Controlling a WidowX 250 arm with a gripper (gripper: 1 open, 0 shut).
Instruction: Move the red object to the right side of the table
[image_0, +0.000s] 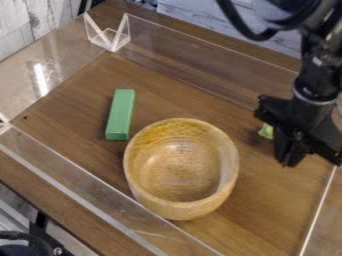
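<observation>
At the right of the frame the black gripper (297, 150) hangs over the counter (174, 90); whether its fingers are spread or pinching cannot be told. The red object (266, 131) is mostly hidden behind it, only a green tip peeking out right of the wooden bowl (182, 167).

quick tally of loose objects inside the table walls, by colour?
Green: 1, the rectangular block
Light wood: 1, the bowl
Red: 0 clearly visible; only a green leafy bit shows beside the gripper
Total: 2 clearly seen

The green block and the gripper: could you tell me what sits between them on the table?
In the camera view, the wooden bowl lies between the green block and the gripper.
</observation>
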